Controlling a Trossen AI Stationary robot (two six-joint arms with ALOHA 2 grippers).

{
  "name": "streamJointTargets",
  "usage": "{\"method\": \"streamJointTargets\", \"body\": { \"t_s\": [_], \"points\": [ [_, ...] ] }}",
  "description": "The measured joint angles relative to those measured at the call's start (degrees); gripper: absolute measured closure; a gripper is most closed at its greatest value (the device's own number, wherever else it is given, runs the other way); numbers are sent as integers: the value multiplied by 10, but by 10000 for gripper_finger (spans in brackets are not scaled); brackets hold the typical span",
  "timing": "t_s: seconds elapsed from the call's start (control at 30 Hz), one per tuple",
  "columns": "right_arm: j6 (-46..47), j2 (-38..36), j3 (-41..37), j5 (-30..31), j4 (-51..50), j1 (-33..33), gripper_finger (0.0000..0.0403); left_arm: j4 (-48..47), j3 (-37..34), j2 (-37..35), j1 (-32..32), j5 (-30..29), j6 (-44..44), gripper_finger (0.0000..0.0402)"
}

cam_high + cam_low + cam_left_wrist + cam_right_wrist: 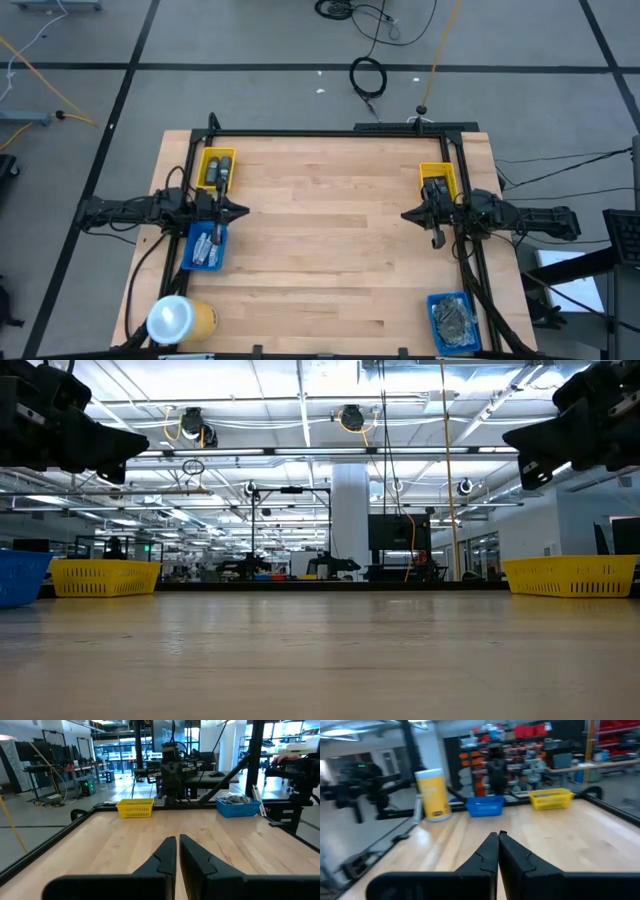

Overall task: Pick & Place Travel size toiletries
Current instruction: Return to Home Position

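The toiletries lie in trays at the table's sides. Pale tubes (205, 247) fill the left blue tray (190, 262). Small grey and dark items (217, 170) sit in the left yellow tray (204, 160). A grey heap (455, 320) lies in the right blue tray (434, 300). My left gripper (240, 211) (177, 845) hovers shut by the left edge, between the two left trays, pointing right. My right gripper (407, 214) (498, 840) hovers shut by the right yellow tray (430, 168), pointing left. Both hold nothing and hang well above the table in the low view.
A big yellow cylinder with a white top (180, 318) stands at the near left corner. The bare wooden table (330, 250) stretches between the two arms. A black frame (330, 132) runs along the far edge. Cables lie on the floor beyond.
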Motion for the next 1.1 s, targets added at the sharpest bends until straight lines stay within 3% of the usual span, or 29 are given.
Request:
{"method": "streamJointTargets", "body": {
  "t_s": [0.3, 1.1],
  "points": [
    [-8, 0, 0, -13, -2, 32, 399, 0, 0, 0, 0, 0, 0, 380],
    [30, 9, 0, -12, 11, 34, 399, 0, 0, 0, 0, 0, 0, 380]
  ]
}}
